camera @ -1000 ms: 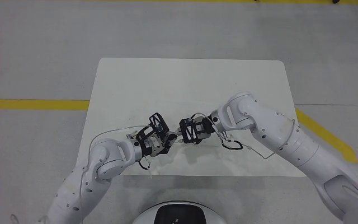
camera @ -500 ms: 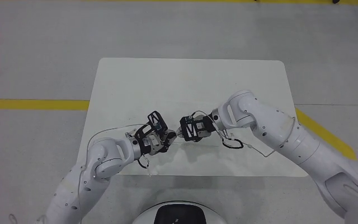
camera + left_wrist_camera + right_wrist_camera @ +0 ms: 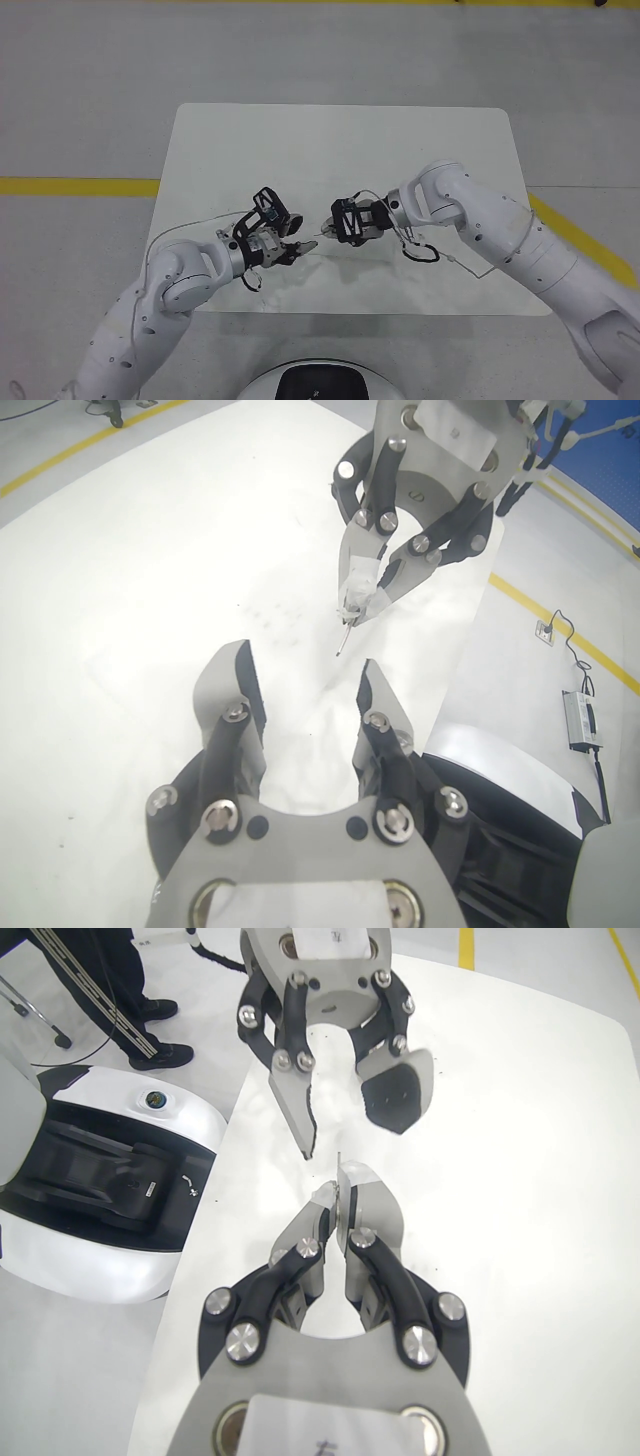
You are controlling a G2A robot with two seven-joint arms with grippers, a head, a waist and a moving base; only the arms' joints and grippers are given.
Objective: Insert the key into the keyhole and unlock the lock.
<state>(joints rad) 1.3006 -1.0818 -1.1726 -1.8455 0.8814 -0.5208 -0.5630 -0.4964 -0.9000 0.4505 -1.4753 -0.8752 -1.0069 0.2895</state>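
Note:
A thin metal key point(image 3: 345, 639) sticks out from the taped fingertips of my right gripper point(image 3: 364, 604), which is shut on it above the white table point(image 3: 400, 150). In the right wrist view the key point(image 3: 339, 1176) stands edge-on between the closed fingers of that gripper point(image 3: 337, 1189). My left gripper point(image 3: 306, 680) faces it a short way off, open, with nothing between its black pads. From above, the left gripper point(image 3: 292, 246) and right gripper point(image 3: 326, 236) hang tip to tip near the table's front middle. The left gripper point(image 3: 356, 1140) is also open in the right wrist view.
The table's front edge point(image 3: 380, 313) lies a short way nearer me than both grippers. A black cable loop point(image 3: 420, 252) hangs from the right forearm above the table. Bare tabletop spreads to the back and both sides.
The two grippers, nearly touching a second ago, have drawn apart: the left arm has pulled back to the left, the right arm to the right with the key.

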